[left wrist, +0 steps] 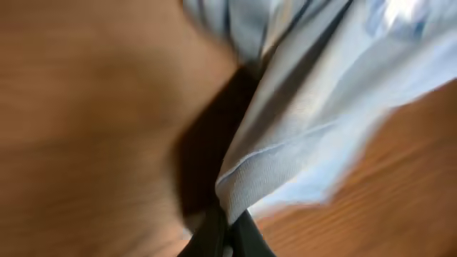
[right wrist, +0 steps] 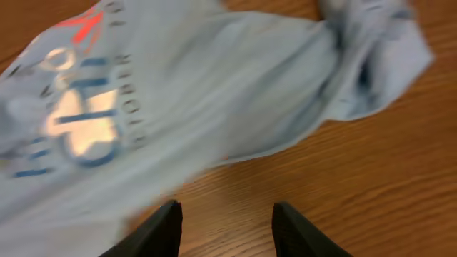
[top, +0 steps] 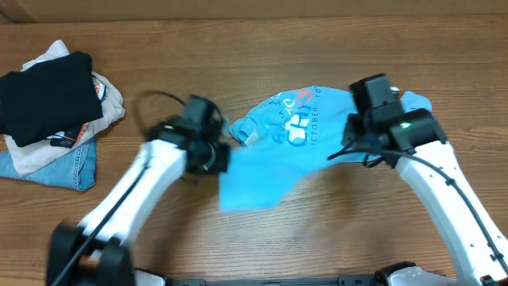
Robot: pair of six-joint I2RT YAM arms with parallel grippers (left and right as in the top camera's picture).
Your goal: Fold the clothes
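Observation:
The clothes are a sky-blue T-shirt [top: 286, 135] with red and white lettering, lying crumpled in the middle of the table. My left gripper [top: 219, 159] is at the shirt's left edge. In the left wrist view, which is blurred, that gripper [left wrist: 227, 227] is shut on a hemmed edge of the shirt [left wrist: 307, 121], and the cloth rises off the wood. My right gripper [top: 359, 147] is at the shirt's right side. In the right wrist view it [right wrist: 227, 214] stands open over bare wood, just short of the shirt [right wrist: 214, 93], with nothing between its fingers.
A pile of other clothing sits at the far left: a black folded garment [top: 44, 95] on a beige one [top: 109, 102], over blue jeans [top: 67, 168]. Wooden tabletop [top: 333, 230] surrounds the shirt.

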